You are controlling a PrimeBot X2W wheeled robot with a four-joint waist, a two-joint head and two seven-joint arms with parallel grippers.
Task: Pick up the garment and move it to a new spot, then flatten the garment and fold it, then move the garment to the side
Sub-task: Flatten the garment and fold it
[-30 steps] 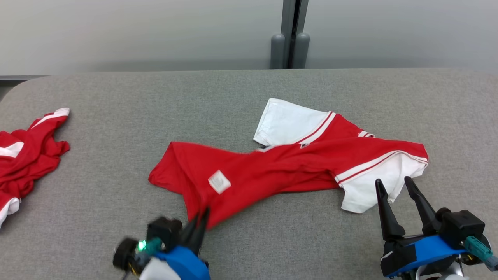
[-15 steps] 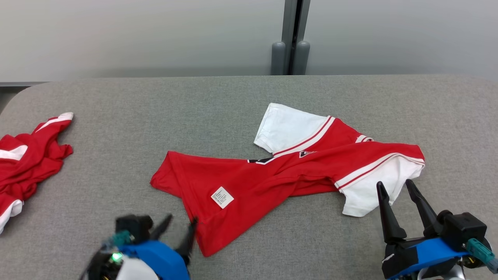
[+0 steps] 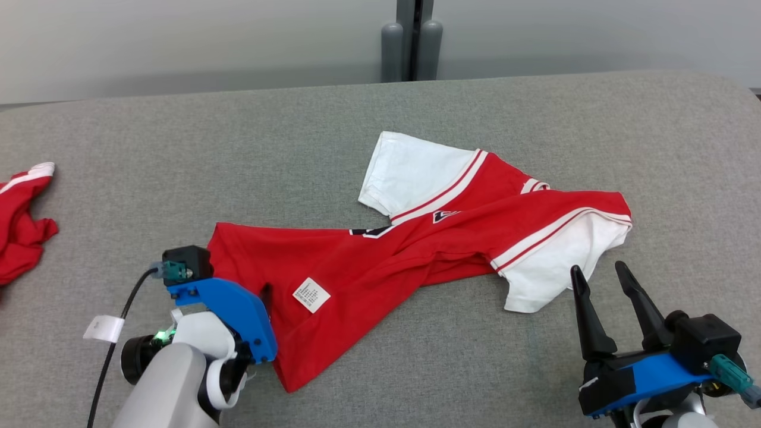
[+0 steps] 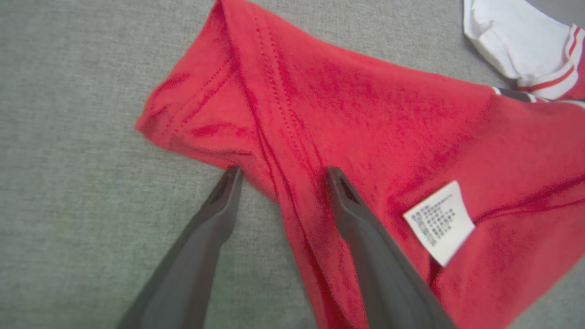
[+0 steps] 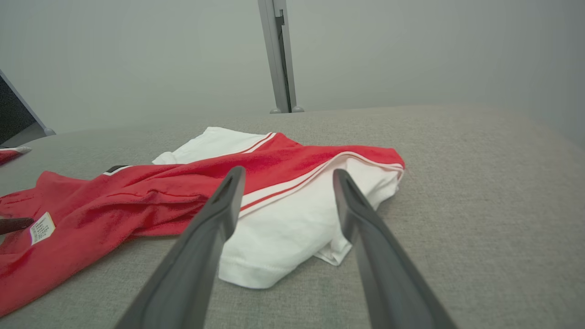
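Observation:
The garment [image 3: 416, 249] is a red shirt with white sleeves. It lies twisted across the middle of the grey table [image 3: 178, 166], a white label [image 3: 311, 294] facing up. My left gripper [image 3: 261, 294] hangs over the shirt's lower-left hem and is mostly hidden by its blue mount. In the left wrist view the left gripper [image 4: 283, 171] is open. One finger is over the bare table and the other over the red cloth [image 4: 365, 114], holding nothing. My right gripper [image 3: 597, 273] stands open just below the white sleeve [image 3: 553, 267]. Its fingers [image 5: 215, 228] are apart from the sleeve.
Another red and white garment [image 3: 24, 220] lies crumpled at the table's left edge. A grey post [image 3: 410, 41] stands behind the far edge. Bare table stretches to the right of the shirt and along the front edge between the two arms.
My left gripper opened and let go of the shirt's lower hem, which now lies flat. The arm then moved over the hem's left part. The head camera shifted. The right gripper stayed put.

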